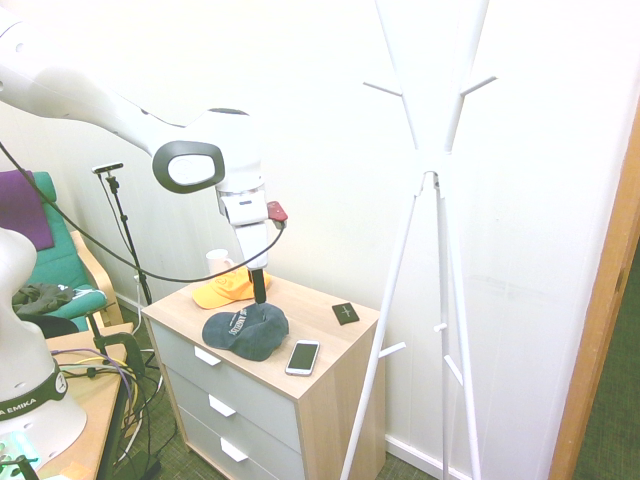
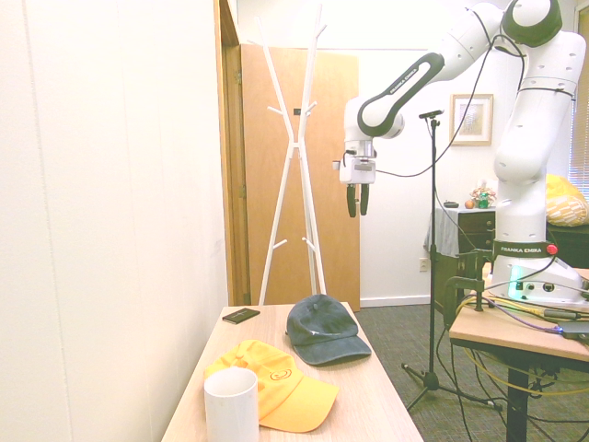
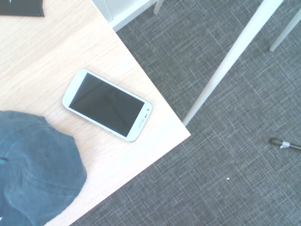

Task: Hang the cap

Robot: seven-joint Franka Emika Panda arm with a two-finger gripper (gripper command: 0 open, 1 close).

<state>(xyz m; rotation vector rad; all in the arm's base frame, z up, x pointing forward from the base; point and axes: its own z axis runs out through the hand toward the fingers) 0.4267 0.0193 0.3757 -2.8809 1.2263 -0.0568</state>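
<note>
navy cap (image 2: 324, 331) on dresser (image 1: 310, 385), hand (image 2: 357, 212) above, empty

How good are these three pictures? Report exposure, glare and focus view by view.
First exterior view: overexposed, the white coat rack nearly melts into the wall. Second exterior view: evenly lit, the navy cap and gripper clear. Wrist view: sharp, phone crisp, no glare.
</note>
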